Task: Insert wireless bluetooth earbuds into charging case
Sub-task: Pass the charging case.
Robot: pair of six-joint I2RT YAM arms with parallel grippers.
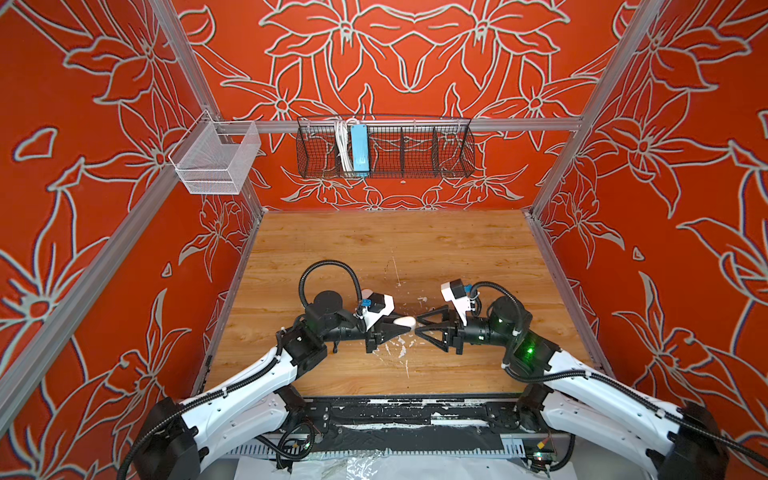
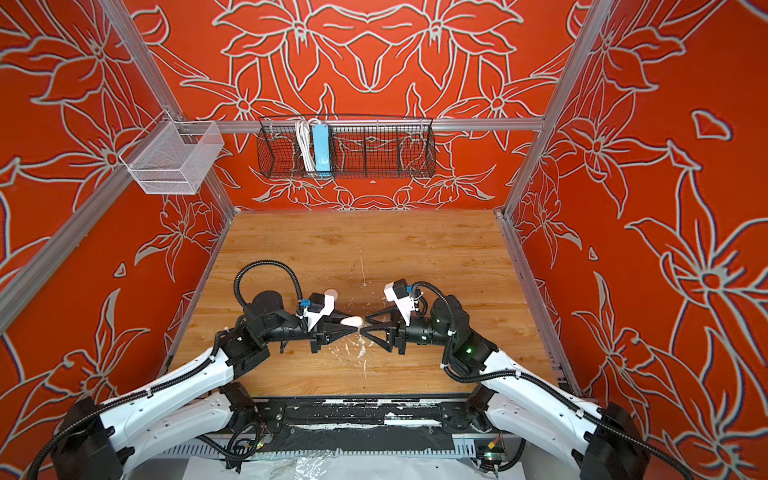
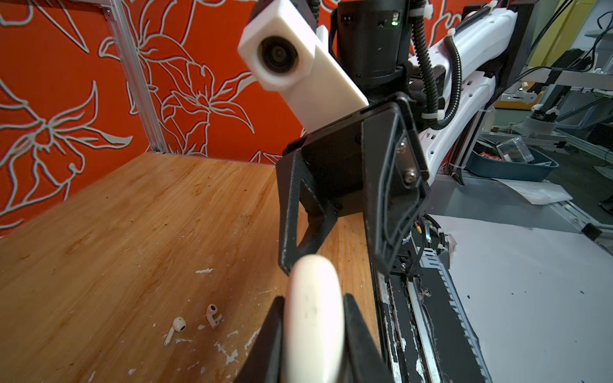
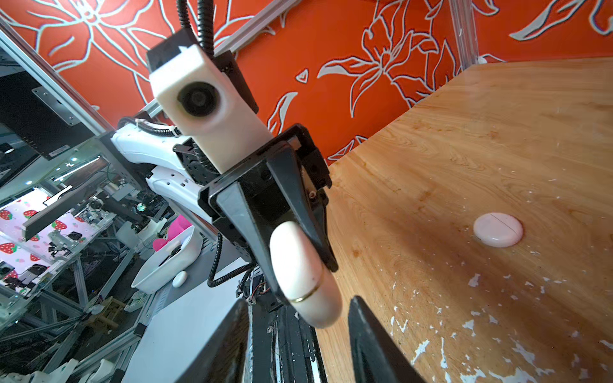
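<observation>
Earbuds (image 3: 175, 326) (image 3: 212, 314), two tiny white glossy plastic pieces with short stems, lay loose on the scratched wooden desk (image 3: 132, 232). The left fingers (image 3: 265, 348) pinched a cream, smooth, pill-shaped charging case (image 4: 305, 275) with a thin gold seam, seemingly closed. The right fingers (image 4: 371, 341) stood spread just before its rounded end. Opening the case seemed to be the step in hand. The next move called for a careful grip on the slippery cap.
</observation>
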